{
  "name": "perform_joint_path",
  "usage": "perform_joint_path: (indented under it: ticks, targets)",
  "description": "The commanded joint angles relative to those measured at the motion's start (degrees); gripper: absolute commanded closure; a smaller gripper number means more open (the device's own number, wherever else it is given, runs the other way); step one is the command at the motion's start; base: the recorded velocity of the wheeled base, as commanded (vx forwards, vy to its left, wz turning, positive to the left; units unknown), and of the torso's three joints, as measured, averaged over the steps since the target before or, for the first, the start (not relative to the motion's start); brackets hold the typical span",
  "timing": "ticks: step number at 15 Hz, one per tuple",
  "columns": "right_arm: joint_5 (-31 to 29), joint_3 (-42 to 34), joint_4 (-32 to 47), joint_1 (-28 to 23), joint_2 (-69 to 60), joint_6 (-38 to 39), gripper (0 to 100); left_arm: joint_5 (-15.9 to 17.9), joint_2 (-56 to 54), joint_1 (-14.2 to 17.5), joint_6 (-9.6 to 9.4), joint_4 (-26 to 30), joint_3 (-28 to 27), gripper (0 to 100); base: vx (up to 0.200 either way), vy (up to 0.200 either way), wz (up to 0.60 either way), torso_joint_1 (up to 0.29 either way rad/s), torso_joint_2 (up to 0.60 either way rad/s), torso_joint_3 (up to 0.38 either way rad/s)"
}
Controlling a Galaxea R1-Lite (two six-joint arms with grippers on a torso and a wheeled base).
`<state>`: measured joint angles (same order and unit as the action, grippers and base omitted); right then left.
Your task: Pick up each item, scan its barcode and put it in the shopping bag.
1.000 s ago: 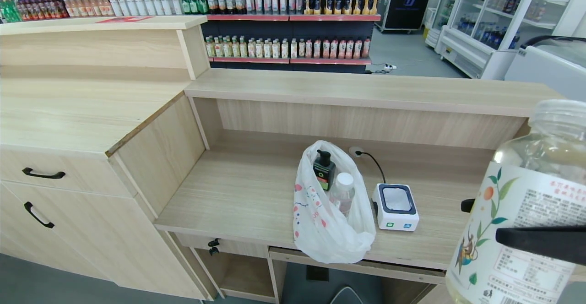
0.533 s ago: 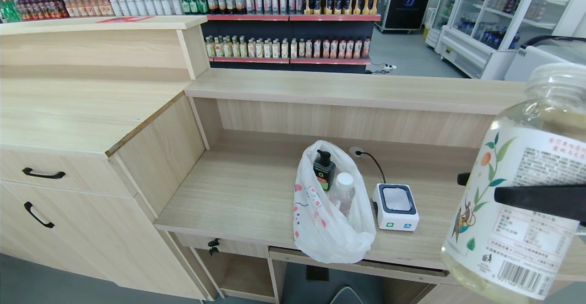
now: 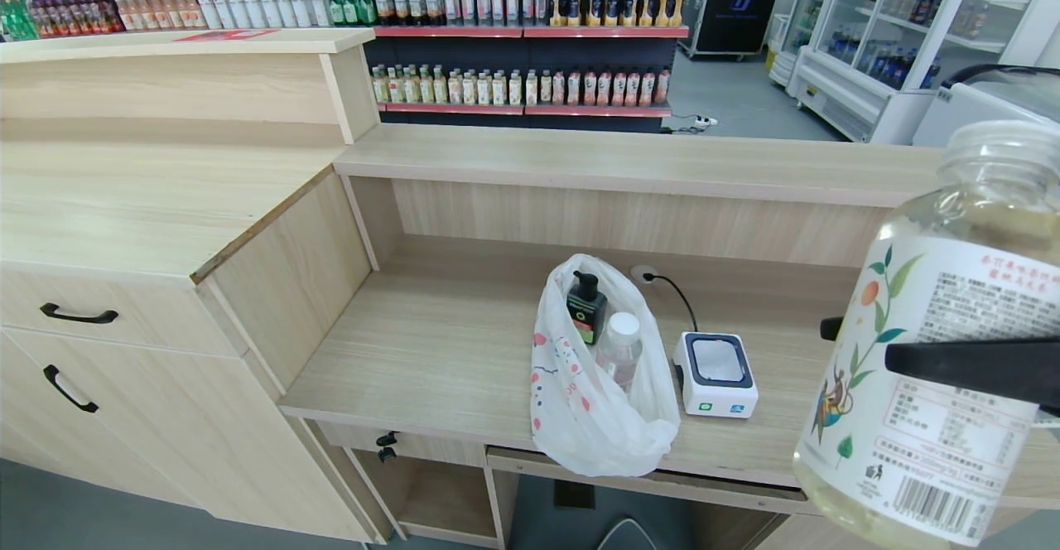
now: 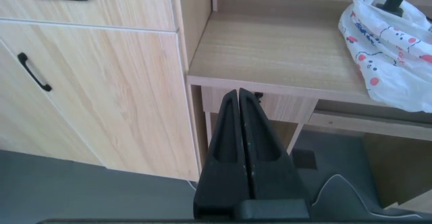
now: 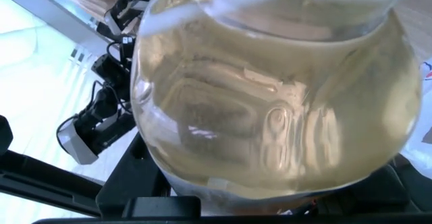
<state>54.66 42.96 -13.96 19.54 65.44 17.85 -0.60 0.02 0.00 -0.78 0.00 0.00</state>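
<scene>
While the right gripper (image 3: 911,358) holds the bottle (image 3: 952,285) pinched across its label, I judge we are between pick-up and scan: the bottle hangs in the air on the robot's right, close to the head camera and well apart from the scanner (image 3: 716,372) on the counter (image 3: 431,351). Next I'd need to carry it over the scanner's window and turn it so the barcode (image 3: 932,504), low on the label and facing the camera, meets the glass; then it goes to the shopping bag (image 3: 571,405) just beside the scanner, which already holds two bottles. It is a clear, rounded bottle of pale yellow liquid, slightly tilted, its white label printed with leaves and fruit. The left gripper (image 4: 241,126) hangs below the counter edge, fingers pressed together on nothing.
</scene>
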Motion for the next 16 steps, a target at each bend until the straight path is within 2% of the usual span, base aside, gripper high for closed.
perform_joint_path:
  ticks: [1, 3, 6, 8, 11, 14, 16]
  targets:
    - [0.0, -0.2, -0.4, -0.5, 0.6, -0.2, 100, 0.0, 0.0, 0.0, -0.01, 0.0, 0.0, 100, 0.000, 0.000, 0.00, 0.000, 0.00, 0.000]
    - [-0.1, -0.1, -0.9, -4.1, 1.1, -4.1, 100, 0.0, 0.0, 0.0, 0.08, 0.0, 0.0, 100, 0.000, 0.000, 0.00, 0.000, 0.00, 0.000]
    - [-0.1, 0.1, -2.1, -17.9, 5.9, -17.1, 100, 0.0, 0.0, 0.0, -0.01, 0.0, 0.0, 100, 0.000, 0.000, 0.00, 0.000, 0.00, 0.000]
    - [0.0, -0.6, -7.9, -27.9, 14.0, -25.1, 100, 0.0, 0.0, 0.0, 0.08, 0.0, 0.0, 100, 0.000, 0.000, 0.00, 0.000, 0.00, 0.000]
    - [0.0, -5.8, -20.8, -41.0, 24.1, -45.5, 100, 0.0, 0.0, 0.0, 0.08, 0.0, 0.0, 100, 0.000, 0.000, 0.00, 0.000, 0.00, 0.000]
    - [0.2, -6.0, -20.7, -48.8, 29.5, -64.1, 100, 0.0, 0.0, 0.0, 0.08, 0.0, 0.0, 100, 0.000, 0.000, 0.00, 0.000, 0.00, 0.000]
    - [2.6, -5.3, -20.8, -50.7, 31.8, -69.8, 100, 0.0, 0.0, 0.0, -0.01, 0.0, 0.0, 100, 0.000, 0.000, 0.00, 0.000, 0.00, 0.000]
